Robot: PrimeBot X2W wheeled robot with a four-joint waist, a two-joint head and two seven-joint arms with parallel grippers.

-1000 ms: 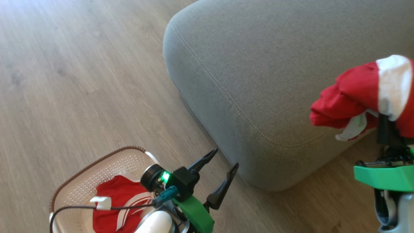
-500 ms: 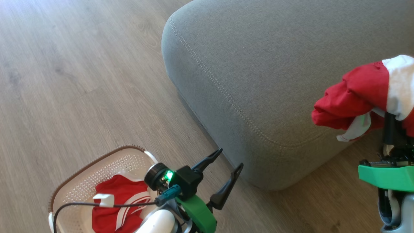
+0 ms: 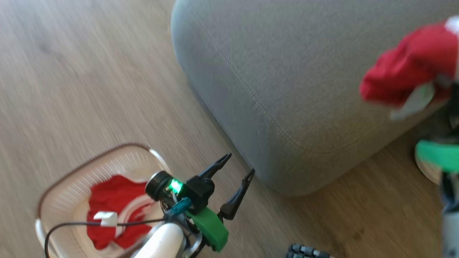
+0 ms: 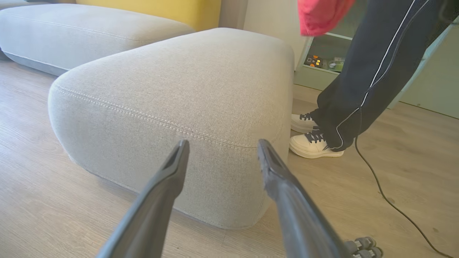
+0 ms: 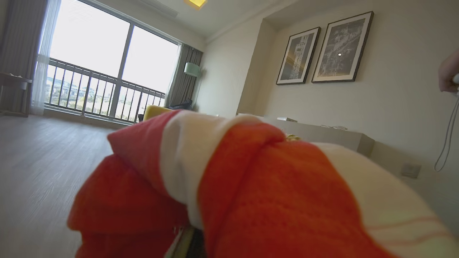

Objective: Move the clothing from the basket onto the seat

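The grey seat (image 3: 304,71) takes up the upper middle of the head view. My right gripper (image 3: 452,107) is at the far right, shut on a red and white piece of clothing (image 3: 405,68) that hangs over the seat's near right edge. That garment (image 5: 251,186) hides the fingers in the right wrist view. The cream basket (image 3: 118,148) sits on the floor at the lower left with more red clothing (image 3: 107,197) inside. My left gripper (image 3: 241,163) is open and empty beside the basket, pointing at the seat (image 4: 179,82).
A person's dark trouser legs (image 4: 365,71) and white shoes (image 4: 312,145) stand just beyond the seat's right side. A black cable (image 4: 387,197) runs across the wooden floor there. A small wheel (image 3: 304,251) shows at the bottom edge.
The whole head picture has shifted and blurred, so the camera has moved. The right gripper has carried the garment higher against the seat. The left gripper stays open.
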